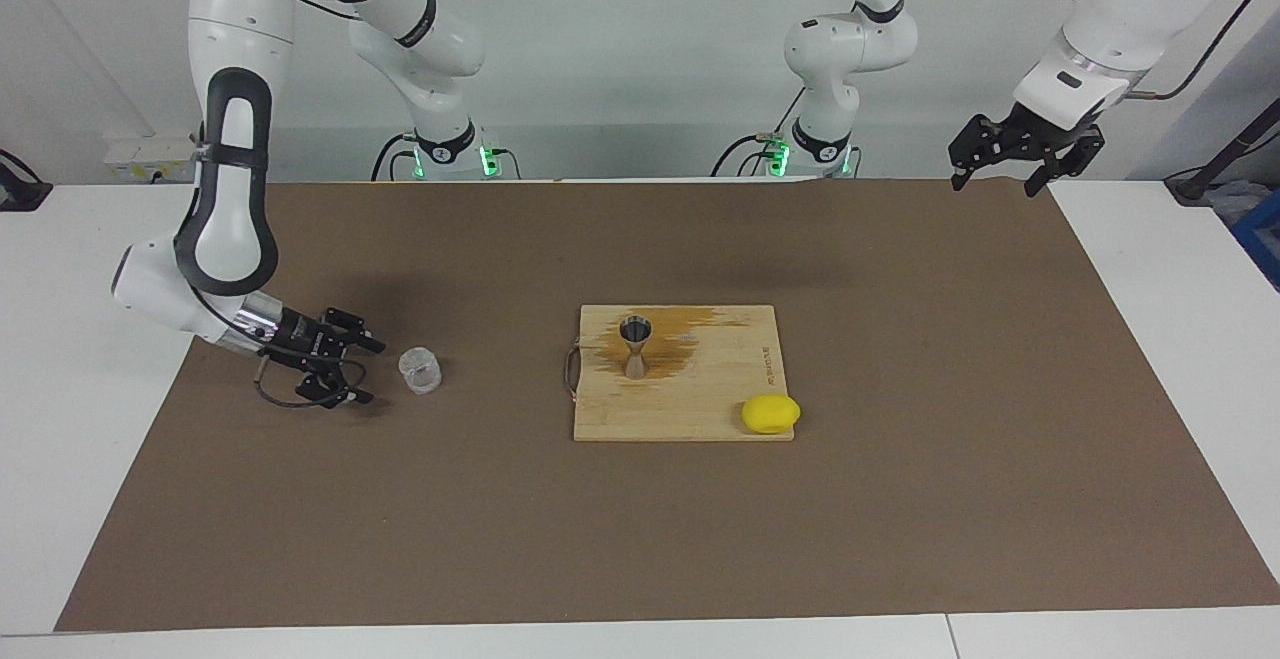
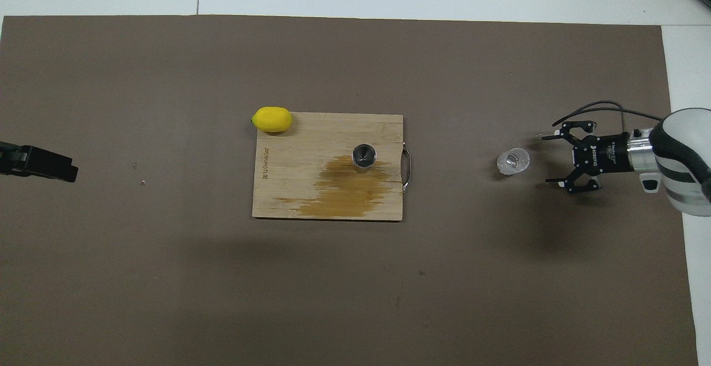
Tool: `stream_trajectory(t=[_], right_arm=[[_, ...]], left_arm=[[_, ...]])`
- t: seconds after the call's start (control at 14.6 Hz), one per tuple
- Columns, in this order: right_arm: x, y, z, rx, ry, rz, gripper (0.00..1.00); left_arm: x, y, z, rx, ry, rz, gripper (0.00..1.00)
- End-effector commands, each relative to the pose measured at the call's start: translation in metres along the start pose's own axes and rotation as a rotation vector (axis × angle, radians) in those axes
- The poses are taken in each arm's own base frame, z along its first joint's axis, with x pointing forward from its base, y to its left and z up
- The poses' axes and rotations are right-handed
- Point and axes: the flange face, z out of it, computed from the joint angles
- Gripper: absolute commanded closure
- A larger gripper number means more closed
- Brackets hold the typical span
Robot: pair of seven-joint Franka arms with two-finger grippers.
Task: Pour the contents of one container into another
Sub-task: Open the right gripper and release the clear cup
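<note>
The small clear glass cup with thick textured walls (image 1: 420, 371) stands upright on the brown mat of the counter (image 1: 900, 499), toward the right arm's end, well apart from the board. The right gripper (image 1: 352, 371) lies low just beside it, on the side away from the board, with its jaws spread wide apart and holding nothing; a small gap shows between the fingertips and the glass, so the cup is free.

The small silver-grey metal jigger of hourglass shape (image 1: 635, 344) stands upright on the pale wooden cutting board (image 1: 680, 409), near the board's edge with the metal handle. A wide dark wet stain spreads on the wood around it. A yellow lemon (image 1: 770, 413) rests at the board's corner farther from the robots, toward the left arm's end.

The left gripper (image 1: 1005, 167) waits high over the mat's edge at its own end, its jaws also apart.

In my judgement the stain suggests that liquid went over the jigger's narrow mouth. The risks from here are these: if the right gripper moves sideways while it is so low, a finger can knock the light cup over. The jigger has a small foot and a wet board under it, so any touch may tip it.
</note>
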Motion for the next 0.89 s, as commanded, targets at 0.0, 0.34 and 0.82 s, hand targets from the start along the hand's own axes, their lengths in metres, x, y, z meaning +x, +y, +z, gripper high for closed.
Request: stream_trajectory(t=[0.0, 0.34, 0.82], right_arm=[[-0.036, -0.003, -0.036, -0.07, 0.151, -0.232, 0.0], [-0.095, -0.012, -0.049, -0.288, 0.262, -0.812, 0.0], [-0.184, -0.027, -0.056, -0.526, 0.441, -1.186, 0.0]], left_arm=[[-0.007, 0.0, 0.0, 0.023, 0.011, 0.005, 0.0], [-0.007, 0.0, 0.0, 0.023, 0.011, 0.005, 0.0], [-0.007, 0.0, 0.0, 0.023, 0.011, 0.005, 0.0]])
